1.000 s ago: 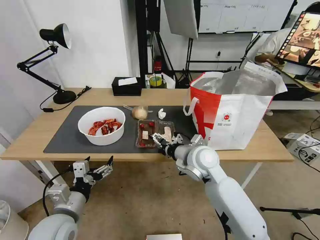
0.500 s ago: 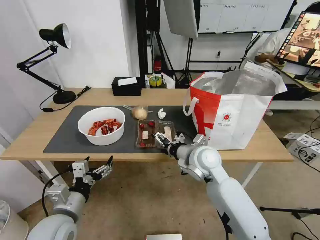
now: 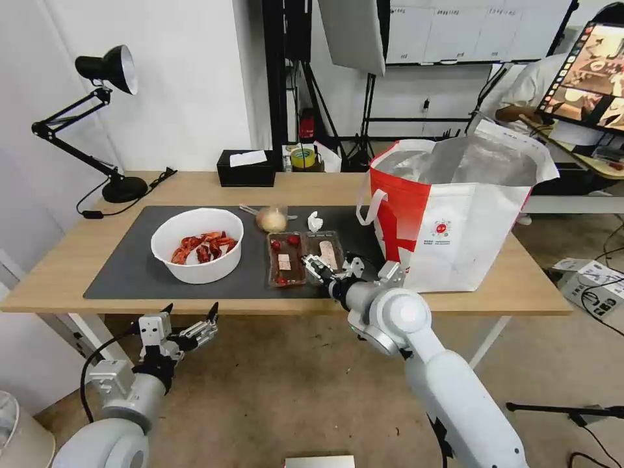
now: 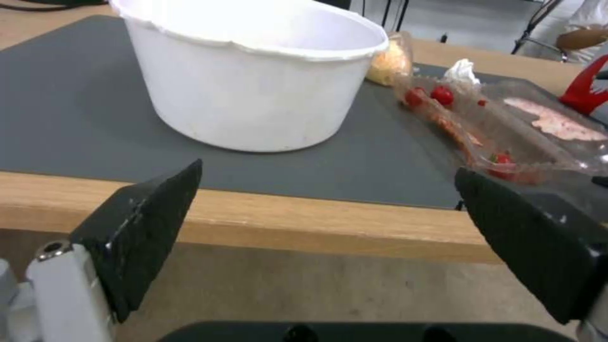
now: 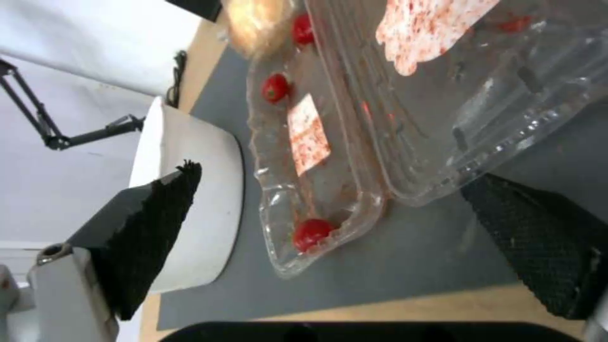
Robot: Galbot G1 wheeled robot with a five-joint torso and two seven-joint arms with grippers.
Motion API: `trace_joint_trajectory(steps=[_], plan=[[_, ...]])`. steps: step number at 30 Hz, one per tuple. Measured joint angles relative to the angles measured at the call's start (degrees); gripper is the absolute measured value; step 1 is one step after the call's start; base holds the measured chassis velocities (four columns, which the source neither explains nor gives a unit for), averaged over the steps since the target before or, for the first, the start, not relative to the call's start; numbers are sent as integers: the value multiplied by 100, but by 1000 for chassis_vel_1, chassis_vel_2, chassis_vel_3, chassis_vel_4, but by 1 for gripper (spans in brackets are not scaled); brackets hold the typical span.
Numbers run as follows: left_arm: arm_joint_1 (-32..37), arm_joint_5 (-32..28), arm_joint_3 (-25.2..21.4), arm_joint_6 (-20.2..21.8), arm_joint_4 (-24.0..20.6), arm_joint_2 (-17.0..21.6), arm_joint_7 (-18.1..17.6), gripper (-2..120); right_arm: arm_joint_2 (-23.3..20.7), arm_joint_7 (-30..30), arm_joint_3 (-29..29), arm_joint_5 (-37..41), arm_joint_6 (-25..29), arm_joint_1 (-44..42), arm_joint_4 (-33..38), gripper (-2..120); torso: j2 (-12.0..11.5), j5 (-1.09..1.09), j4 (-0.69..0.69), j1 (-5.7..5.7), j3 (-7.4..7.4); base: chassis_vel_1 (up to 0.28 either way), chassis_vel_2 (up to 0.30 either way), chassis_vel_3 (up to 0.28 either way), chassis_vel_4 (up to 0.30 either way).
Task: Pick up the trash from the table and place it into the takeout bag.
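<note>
Compared with one second earlier, the right gripper [image 3: 323,265] has moved only slightly over the dark mat, and its spread fingers [image 5: 149,223] now bracket the near edge of the clear hinged tray [image 3: 304,259] without gripping it. The tray lies right of the mat's centre, with the white bowl of shells [image 3: 197,245] at its 9 o'clock, the clear bag [image 3: 272,220] and tissue [image 3: 315,221] at 12 o'clock, and the takeout bag [image 3: 455,214] at 3 o'clock. This indicates the tray pickup is at the approach stage with nothing bagged; the left gripper [image 3: 188,325] is parked in front of the table edge, fingers apart.
</note>
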Motion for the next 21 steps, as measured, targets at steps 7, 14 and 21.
trace_joint_trajectory(steps=[7, 14, 21], plan=[[10, -7, -22, -31, -25, -4, 0, 100, -38, -366, -123, -543, -1, -10, -12, 100, 0, 0, 0, -1, 0, 0, 0, 0, 0], [29, -9, -28, -63, -36, -12, 0, 100, -74, -685, -251, -1130, -44, -11, -21, 100, 0, 0, 1, -1, 0, 0, 0, 0, 0], [30, -9, -47, -94, -60, -8, 0, 100, -96, -819, -360, -1688, -158, 9, 7, 100, 0, 0, 1, -1, 0, 0, 0, 0, 0]])
